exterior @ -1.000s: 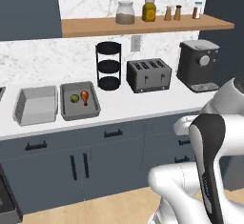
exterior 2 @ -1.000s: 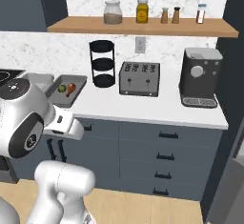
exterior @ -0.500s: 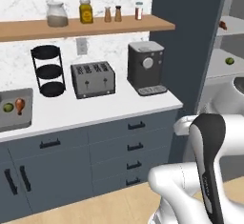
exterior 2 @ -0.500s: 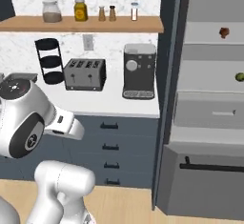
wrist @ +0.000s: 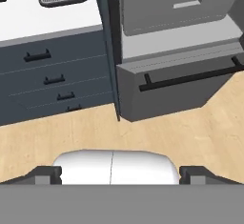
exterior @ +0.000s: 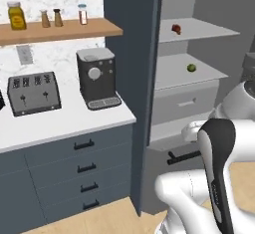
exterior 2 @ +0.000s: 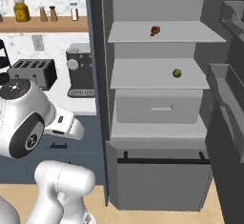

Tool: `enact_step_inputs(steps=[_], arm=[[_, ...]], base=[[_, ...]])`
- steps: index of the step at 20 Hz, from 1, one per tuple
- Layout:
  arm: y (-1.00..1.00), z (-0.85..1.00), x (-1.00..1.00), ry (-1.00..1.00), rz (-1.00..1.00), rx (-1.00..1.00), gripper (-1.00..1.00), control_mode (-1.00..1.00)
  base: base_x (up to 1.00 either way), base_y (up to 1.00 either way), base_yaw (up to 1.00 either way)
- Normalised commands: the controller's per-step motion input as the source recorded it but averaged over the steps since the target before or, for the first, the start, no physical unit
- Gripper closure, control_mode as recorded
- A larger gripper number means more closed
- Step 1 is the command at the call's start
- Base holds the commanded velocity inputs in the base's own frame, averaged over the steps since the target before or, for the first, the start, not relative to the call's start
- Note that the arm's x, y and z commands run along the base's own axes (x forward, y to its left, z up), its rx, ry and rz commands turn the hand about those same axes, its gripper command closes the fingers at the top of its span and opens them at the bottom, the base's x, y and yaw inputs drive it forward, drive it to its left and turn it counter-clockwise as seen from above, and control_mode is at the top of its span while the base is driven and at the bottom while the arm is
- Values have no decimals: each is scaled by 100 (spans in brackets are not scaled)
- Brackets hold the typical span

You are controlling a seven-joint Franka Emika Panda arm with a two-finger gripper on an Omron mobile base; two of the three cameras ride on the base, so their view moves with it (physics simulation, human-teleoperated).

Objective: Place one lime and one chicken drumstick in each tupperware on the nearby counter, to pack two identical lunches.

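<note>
Spread wide and empty, the claw (wrist: 119, 174) sits at the hand view's bottom edge, aimed at wooden floor. Beyond it, in the right base view's open fridge, the small round green lime (exterior 2: 177, 73) waits right of centre on the middle shelf, with the orange-brown chicken drumstick (exterior 2: 155, 30) further up, upper centre.

Your white Franka arm with dark joints (exterior: 217, 168) is folded close over its base, elbow raised. Its two-finger gripper (wrist: 121, 173) points down at the floor, jaws spread wide apart, holding nothing.
</note>
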Motion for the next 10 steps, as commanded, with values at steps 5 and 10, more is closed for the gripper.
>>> enact_step_inputs(steps=[5, 10], arm=[[0, 0, 0, 0, 0, 0, -100, 100], [0, 0, 0, 0, 0, 0, -100, 100]], base=[[0, -100, -11], [5, -71, -1]])
